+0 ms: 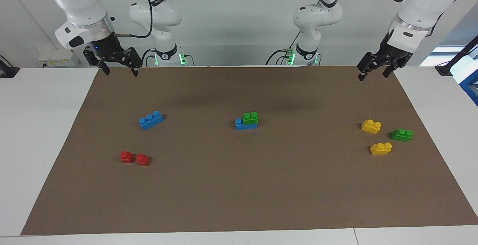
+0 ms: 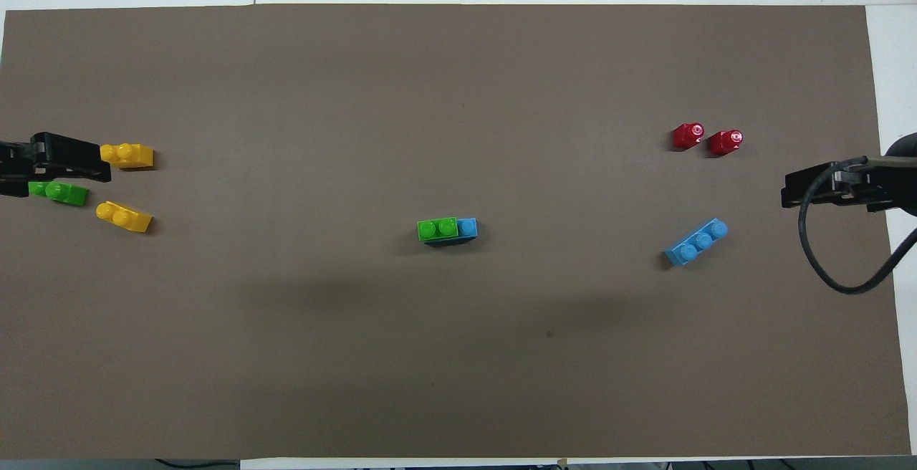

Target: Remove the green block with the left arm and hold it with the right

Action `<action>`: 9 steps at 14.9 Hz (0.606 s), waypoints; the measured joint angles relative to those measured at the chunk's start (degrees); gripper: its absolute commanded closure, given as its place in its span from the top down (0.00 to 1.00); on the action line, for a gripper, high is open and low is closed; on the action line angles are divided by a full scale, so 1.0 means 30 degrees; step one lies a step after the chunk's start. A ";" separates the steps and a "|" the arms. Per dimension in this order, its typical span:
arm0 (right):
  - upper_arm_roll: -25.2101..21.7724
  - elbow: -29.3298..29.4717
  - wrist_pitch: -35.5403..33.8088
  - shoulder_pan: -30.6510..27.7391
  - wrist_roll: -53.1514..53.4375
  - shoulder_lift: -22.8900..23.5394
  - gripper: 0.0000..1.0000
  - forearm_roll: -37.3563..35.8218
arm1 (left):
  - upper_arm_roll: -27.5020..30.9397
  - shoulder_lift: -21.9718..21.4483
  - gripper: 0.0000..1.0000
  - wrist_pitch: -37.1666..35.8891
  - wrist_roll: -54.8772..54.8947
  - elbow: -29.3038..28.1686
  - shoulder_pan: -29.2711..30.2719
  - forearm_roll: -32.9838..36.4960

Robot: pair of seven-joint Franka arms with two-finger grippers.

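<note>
Holding arm, right gripper [image 1: 120, 72]: hangs high about midway between the mat's long edges, at the right arm's end of the table, fingers spread and pinching nothing. Judged job: clamp the base so it cannot lift.
Blue three-stud brick [image 1: 151, 120]: loose on the mat and no part of this step; keep the right arm's path above it.
Red bricks [image 1: 126, 157]: two small ones just beside each other, farther from the robots than the blue three-stud brick and well clear of the work.
Blue base brick [image 1: 240, 124]: mid-table, with one stud bare at the end toward the right arm. That bare end looks like the best place for the right gripper to grip low, across the long sides.
Green block [image 1: 250, 118]: pressed onto the blue base brick, covering the end toward the left arm. The base should be clamped first. The left gripper then takes it across its long sides, above the seam, and peels it up rather than sliding it.
Yellow bricks [image 1: 371, 126]: two, near the left arm's end, not wanted.
Loose green brick [image 1: 401, 135]: between the yellow bricks and a little further toward the left arm's end; a look-alike that is stacked on nothing, so likely not the target.
Left gripper [image 1: 373, 76]: raised at the left arm's end, about midway between the mat's long edges, fingers apart and empty. It should pass over the loose cluster on its way to the middle.
</note>
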 measured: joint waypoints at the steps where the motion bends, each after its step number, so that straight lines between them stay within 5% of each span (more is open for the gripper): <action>1: 0.0006 0.0000 0.0000 0.0002 0.0000 -0.0006 1.00 0.0000 | -0.0002 0.0000 1.00 0.0000 0.0003 0.0000 0.0000 0.0000; 9: -0.0175 0.0000 -0.0019 -0.0021 0.0000 -0.0013 1.00 0.0000 | 0.0000 0.0000 1.00 0.0001 0.0005 0.0000 0.0000 0.0000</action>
